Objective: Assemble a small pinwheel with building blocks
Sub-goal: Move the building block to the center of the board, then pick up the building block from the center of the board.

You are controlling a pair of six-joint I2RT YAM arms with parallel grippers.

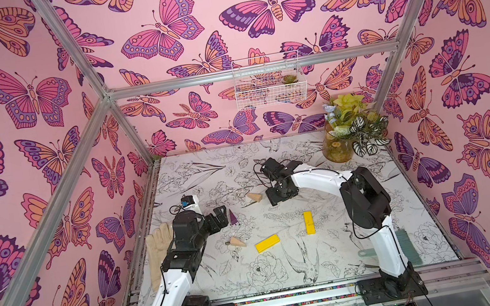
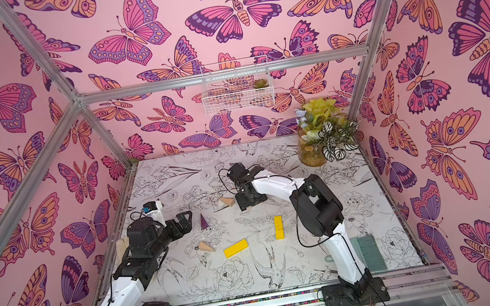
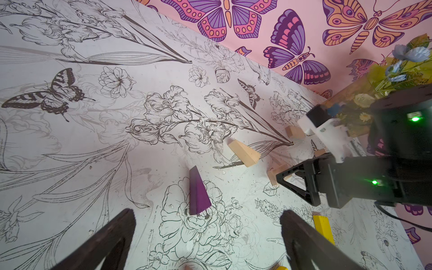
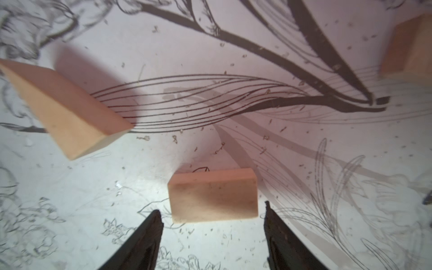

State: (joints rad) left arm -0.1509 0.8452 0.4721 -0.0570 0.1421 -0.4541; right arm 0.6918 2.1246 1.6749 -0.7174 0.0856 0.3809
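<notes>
Purple wedge [image 3: 197,194]: dark, tip pointing away from left tool [image 3: 207,214], whose jaws gape.
Tan block [image 4: 212,195]: lying crosswise between parted jaws of right tool [image 4: 212,210].

A white table [image 1: 289,270] printed with black line drawings of flowers and birds sits inside pink butterfly wallpaper [image 1: 182,20] framed by aluminium bars [image 1: 250,71]. A beige glove [image 1: 159,250] lies at the table's left edge, fingers toward the back wall. A teal brush [image 1: 408,247] lies near the front right, partly hidden. An amber vase [image 1: 336,149] of leafy plants [image 1: 354,116] stands in the back right corner. Above it, a white wire basket [image 1: 271,96] on the back wall holds a small succulent [image 1: 289,79].
</notes>
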